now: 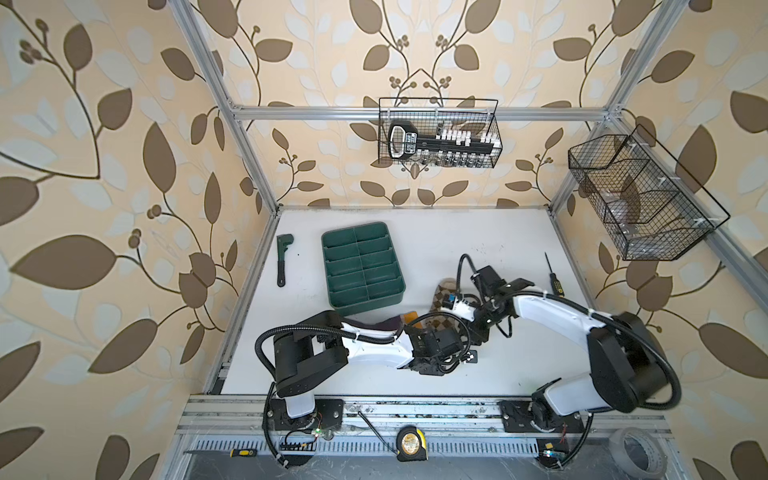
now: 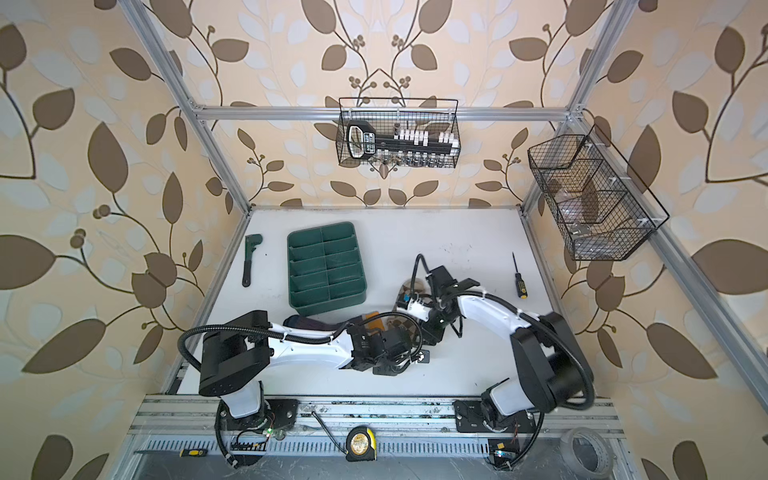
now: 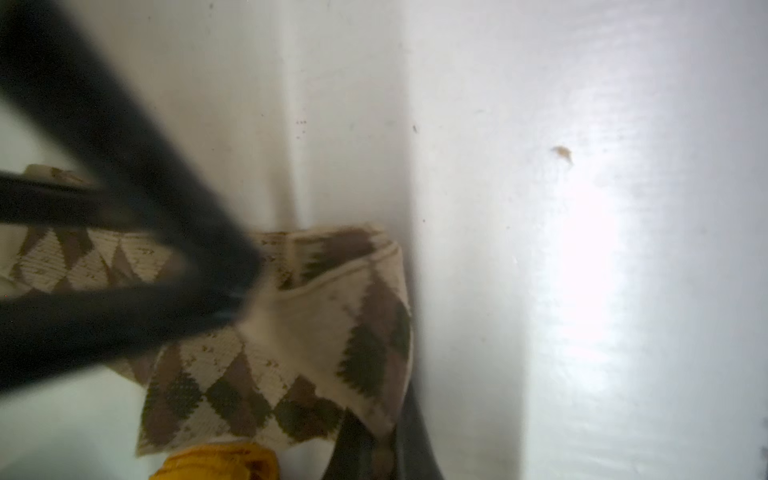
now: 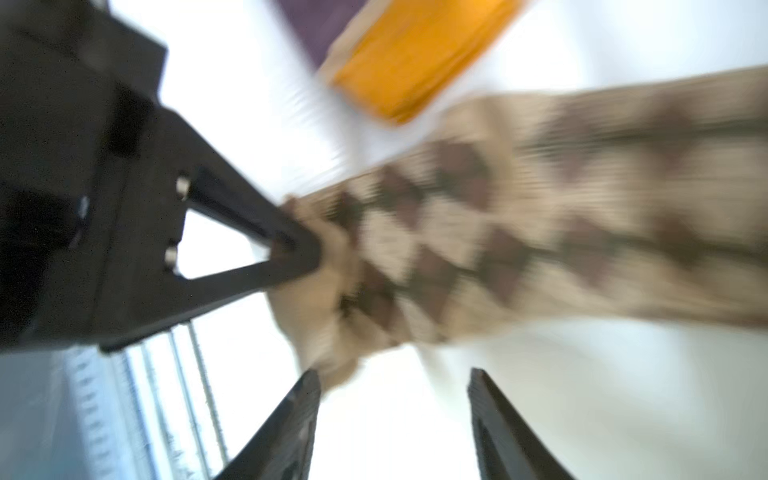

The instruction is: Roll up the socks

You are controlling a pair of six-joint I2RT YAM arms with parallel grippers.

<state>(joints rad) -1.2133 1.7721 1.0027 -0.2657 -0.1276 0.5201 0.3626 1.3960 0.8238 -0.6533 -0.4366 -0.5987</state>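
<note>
Right wrist view: blurry argyle sock [image 4: 540,216]

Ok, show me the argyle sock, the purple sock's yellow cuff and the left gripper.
argyle sock [image 3: 291,374]: left wrist view, diamond-patterned fabric.
yellow cuff [image 4: 415,54]: right wrist view, cuff's middle.
left gripper [image 4: 305,251]: right wrist view, shut tips on argyle sock's end.

My left arm [image 1: 370,353] stretched low toward the middle, left gripper [image 3: 243,291] pinched tight on the argyle sock [image 3: 316,332], right arm [image 1: 552,309] bent inward, right gripper [image 4: 392,374] jaws apart
</note>
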